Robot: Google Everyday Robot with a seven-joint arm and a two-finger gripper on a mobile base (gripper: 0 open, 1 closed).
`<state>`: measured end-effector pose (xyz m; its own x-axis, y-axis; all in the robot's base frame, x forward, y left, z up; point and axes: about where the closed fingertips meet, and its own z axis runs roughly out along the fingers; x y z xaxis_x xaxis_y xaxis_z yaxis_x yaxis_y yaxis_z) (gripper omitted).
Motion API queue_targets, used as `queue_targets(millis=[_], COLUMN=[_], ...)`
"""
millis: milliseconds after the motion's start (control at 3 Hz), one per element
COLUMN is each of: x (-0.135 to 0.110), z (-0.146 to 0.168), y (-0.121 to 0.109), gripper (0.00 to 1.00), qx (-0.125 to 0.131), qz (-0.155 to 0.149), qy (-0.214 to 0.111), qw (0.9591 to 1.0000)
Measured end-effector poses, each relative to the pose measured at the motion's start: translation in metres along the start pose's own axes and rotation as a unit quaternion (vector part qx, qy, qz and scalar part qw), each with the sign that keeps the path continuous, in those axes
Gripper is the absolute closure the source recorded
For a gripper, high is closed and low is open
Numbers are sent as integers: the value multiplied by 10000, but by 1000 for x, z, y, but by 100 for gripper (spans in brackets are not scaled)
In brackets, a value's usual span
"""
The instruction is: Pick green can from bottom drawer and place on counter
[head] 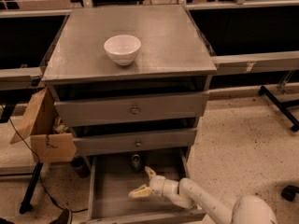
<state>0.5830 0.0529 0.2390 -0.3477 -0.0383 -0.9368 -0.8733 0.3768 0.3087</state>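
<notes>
The green can (136, 162) stands upright at the back of the open bottom drawer (114, 195), partly under the middle drawer's front. My gripper (145, 182) is inside the drawer, open, its two pale fingers (139, 192) spread, a short way in front of and slightly right of the can, not touching it. The counter (168, 45) is the flat grey cabinet top above.
A white bowl (122, 49) sits on the counter left of centre. Two upper drawers with round knobs (135, 110) are pulled slightly out. A cardboard box (46, 134) stands on the floor at the cabinet's left. A dark stand leg (280, 101) lies on the floor at right.
</notes>
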Motion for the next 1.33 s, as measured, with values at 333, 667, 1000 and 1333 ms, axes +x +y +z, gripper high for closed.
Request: queue_targets(millis=[333, 667, 1000, 1333], x=[-14, -21, -16, -11], z=[21, 35, 39, 44], y=[-31, -59, -86, -109], gripper=[0, 0, 0, 0], qx=[171, 457, 873, 1253], qz=[-137, -191, -146, -87], qy=[-49, 57, 227, 369], qw=[9997, 9988, 9958, 9914])
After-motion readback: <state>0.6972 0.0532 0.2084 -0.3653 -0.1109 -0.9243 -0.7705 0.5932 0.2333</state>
